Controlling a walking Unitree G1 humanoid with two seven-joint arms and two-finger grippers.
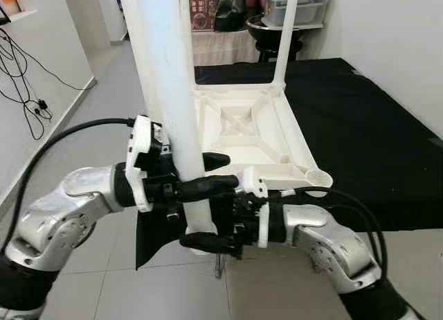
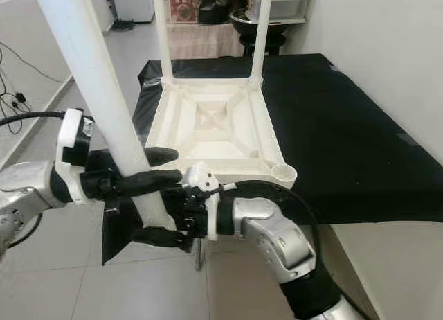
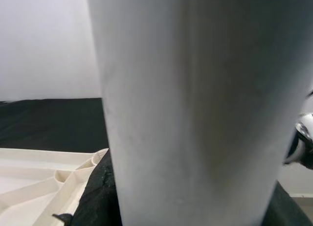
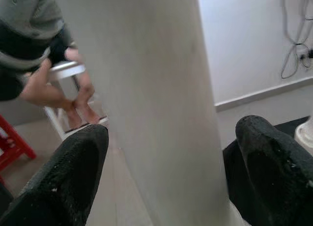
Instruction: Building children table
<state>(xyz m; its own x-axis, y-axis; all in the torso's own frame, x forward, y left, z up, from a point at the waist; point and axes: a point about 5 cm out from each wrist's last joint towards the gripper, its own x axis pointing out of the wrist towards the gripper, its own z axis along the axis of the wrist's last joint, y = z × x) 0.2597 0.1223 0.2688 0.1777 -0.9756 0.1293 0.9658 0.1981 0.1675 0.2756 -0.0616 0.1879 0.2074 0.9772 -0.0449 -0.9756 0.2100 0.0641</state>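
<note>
From the left eye I see the white table top [image 1: 249, 129] lying upside down on a black mat [image 1: 360, 126], two thin legs already standing at its far corners. A thick white table leg [image 1: 176, 105] rises near-upright in front of me, at the table's near left corner. My left gripper [image 1: 208, 173] has its two black fingers wrapped around this leg, one finger behind and one in front. My right gripper [image 1: 208, 242] is open around the same leg lower down, near its foot. An empty round socket [image 1: 318, 176] sits at the near right corner. Cables [image 1: 28, 77] trail down the left wall.

The right eye shows the leg crossing most of the frame and hiding the table's near left corner. A stool [image 2: 259, 25] and storage boxes [image 2: 280, 1] stand beyond the mat.

In the left wrist view the leg is so close that it blocks nearly everything; the table's ribbed underside [image 3: 44, 177] and the mat lie beside it.

In the right wrist view both fingertips [image 4: 73, 172] stand open on either side of the leg. Behind, a person's hands are by a white step stool.
</note>
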